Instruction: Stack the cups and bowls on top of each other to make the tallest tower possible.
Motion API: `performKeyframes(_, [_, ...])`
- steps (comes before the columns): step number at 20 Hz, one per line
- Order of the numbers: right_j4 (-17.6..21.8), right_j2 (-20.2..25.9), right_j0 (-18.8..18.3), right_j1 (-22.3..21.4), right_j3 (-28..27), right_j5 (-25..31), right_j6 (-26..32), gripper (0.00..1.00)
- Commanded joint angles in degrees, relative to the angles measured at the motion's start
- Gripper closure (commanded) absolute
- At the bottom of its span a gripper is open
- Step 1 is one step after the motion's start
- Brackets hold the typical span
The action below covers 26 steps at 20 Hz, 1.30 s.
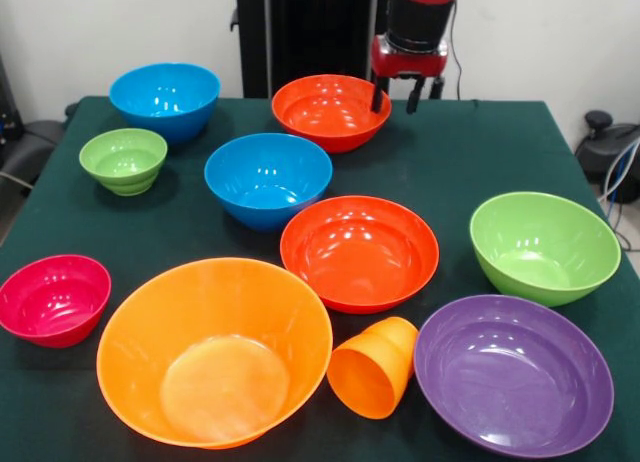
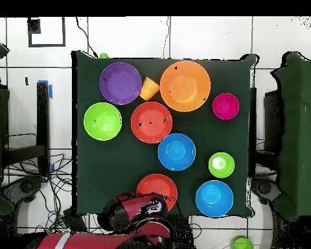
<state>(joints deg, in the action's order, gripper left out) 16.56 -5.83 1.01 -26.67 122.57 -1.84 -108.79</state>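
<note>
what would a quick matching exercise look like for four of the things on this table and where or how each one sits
Things:
1. orange cup
2. magenta bowl
3. purple bowl
4. gripper

Places or states, front view:
A. upright at the table's left edge
B. over the rim of the far red-orange bowl
C. lying on its side between two large bowls
D. upright at the near right corner

Pairs: 1-C, 2-A, 3-D, 4-B

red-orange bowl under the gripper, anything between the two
Nothing visible. The gripper, fingers apart, hangs just above the right rim of the far red-orange bowl, which is empty. The nearest neighbour, a blue bowl, stands apart on the camera's side.
</note>
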Motion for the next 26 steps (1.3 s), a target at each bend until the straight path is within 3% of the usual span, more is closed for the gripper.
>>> performKeyframes(1, [1.5,3.6,1.3,4.5,-5.1,-3.7,-5.8,0.0])
performKeyframes(5, [2.3,2.3,2.6,4.5,-5.4,-5.1,-4.9,0.0])
performKeyframes(6, [2.6,1.8,3.0,4.7,-5.1,-7.1,-5.2,1.0])
performKeyframes(9, [3.5,1.2,3.5,4.7,-4.7,-10.3,-5.5,1.0])
performKeyframes(21, [2.5,1.0,3.7,3.2,-4.7,-7.2,-6.3,1.0])
performKeyframes(23, [1.9,-0.4,4.9,0.4,-4.2,-2.6,-5.2,1.0])
performKeyframes(26, [0.3,-1.7,6.8,-9.6,-3.1,15.4,-0.2,1.0])
